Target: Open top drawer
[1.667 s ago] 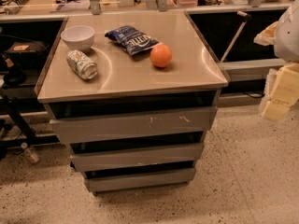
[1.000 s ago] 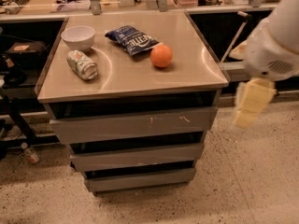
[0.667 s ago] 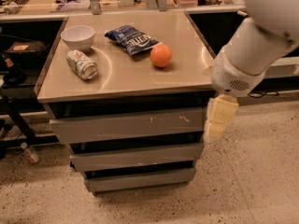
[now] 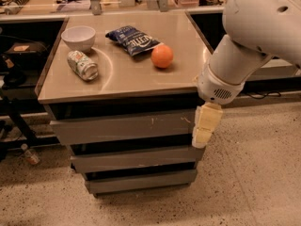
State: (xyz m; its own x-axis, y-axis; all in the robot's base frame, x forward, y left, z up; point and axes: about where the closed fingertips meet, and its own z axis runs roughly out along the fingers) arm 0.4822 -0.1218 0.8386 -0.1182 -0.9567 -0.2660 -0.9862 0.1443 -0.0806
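Observation:
The top drawer (image 4: 124, 127) is the widest of three grey metal drawers under the steel counter top (image 4: 127, 76). Its flat front has pale scratches right of centre and it looks pushed in. My gripper (image 4: 203, 131) hangs from the white arm (image 4: 244, 51) at the drawer's right end, pointing down, with its cream fingers (image 4: 207, 124) beside the front's right edge.
On the counter top sit a white bowl (image 4: 78, 36), a crushed can (image 4: 83, 65), a blue chip bag (image 4: 134, 39) and an orange (image 4: 162, 56). Two narrower drawers (image 4: 136, 159) lie below. A dark rack (image 4: 14, 79) stands left. Speckled floor (image 4: 254, 173) lies right.
The arm has swung in from the right edge toward the left and down, bringing the gripper from beside the cabinet to the right end of the top drawer.

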